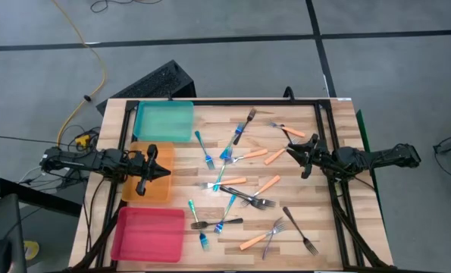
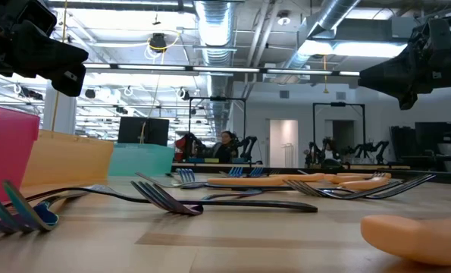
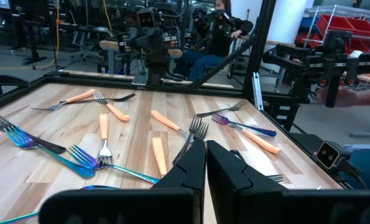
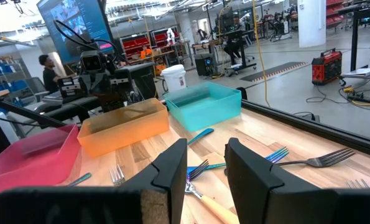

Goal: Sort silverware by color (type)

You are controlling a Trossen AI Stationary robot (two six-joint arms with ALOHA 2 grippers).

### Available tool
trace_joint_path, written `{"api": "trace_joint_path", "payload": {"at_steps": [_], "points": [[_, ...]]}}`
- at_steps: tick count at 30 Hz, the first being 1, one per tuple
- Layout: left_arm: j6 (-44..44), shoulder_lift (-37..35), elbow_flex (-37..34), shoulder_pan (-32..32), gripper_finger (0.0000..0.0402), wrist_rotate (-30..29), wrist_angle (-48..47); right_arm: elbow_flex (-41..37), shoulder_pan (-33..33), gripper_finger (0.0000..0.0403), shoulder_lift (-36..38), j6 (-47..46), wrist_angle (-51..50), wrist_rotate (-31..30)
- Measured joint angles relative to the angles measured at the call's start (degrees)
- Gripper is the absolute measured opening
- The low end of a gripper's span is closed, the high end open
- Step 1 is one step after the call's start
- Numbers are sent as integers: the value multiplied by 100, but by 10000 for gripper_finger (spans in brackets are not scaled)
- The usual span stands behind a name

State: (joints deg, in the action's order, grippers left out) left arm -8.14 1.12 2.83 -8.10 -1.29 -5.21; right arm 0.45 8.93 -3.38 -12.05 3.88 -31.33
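No writing reads anywhere. The left gripper (image 1: 164, 171) hangs closed over the orange tray (image 1: 164, 191); the right gripper (image 1: 295, 158) is parted, empty, above the forks (image 1: 240, 199).

Around the orange tray (image 1: 133, 155), the teal tray (image 1: 164, 121) and pink tray (image 1: 148, 233) wall off the table's (image 1: 339, 235) left edge. The left tool (image 1: 158, 171) hangs over the orange tray. Right of the orange tray, forks (image 1: 240, 201) litter the middle; bare wood shows beyond them along the table's right edge.
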Motion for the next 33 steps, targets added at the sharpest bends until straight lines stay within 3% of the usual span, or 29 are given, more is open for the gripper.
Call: {"api": "trace_joint_path", "payload": {"at_steps": [13, 19, 22, 27, 33], "points": [[258, -1, 0, 0, 0, -2, -1, 2, -44, 134, 0, -73, 229, -22], [328, 1, 0, -1, 0, -21, 2, 1, -39, 134, 2, -1344, 365, 4], [287, 1, 0, -2, 0, -115, 20, 2, -33, 134, 2, -1481, 370, 77], [-64, 1, -15, -2, 0, -438, 285, 156, -33, 134, -4, -1278, 389, 151], [-512, 1, -15, -2, 0, -1035, 809, 1007, -33, 134, -95, 35, 44, 227]]}}
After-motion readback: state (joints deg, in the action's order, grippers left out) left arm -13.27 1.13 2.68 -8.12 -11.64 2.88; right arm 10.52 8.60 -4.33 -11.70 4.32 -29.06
